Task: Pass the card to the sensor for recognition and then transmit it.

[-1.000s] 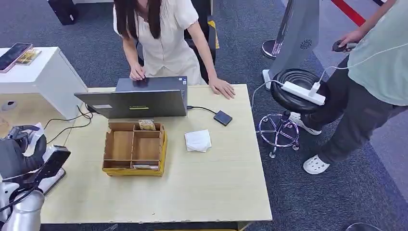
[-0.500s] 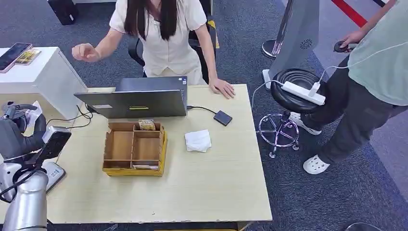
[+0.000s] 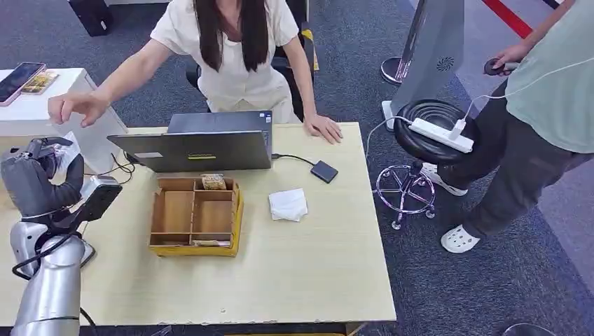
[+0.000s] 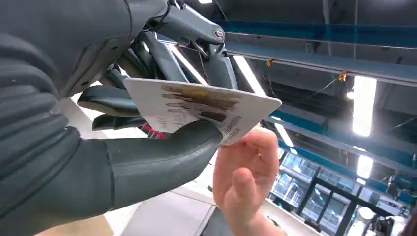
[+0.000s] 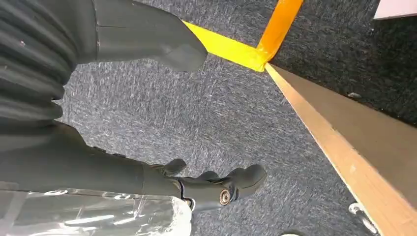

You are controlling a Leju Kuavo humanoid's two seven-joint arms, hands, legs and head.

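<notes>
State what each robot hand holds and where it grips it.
The left robot hand pinches the card near one end, thumb under its printed face. A person's hand reaches toward its free corner. The right robot hand holds nothing.

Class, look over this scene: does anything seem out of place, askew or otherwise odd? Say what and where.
Little stands out. A power strip rests on a round stool beside the table, an unusual perch. The left hand holds the card tilted, with a person's hand close to it.
</notes>
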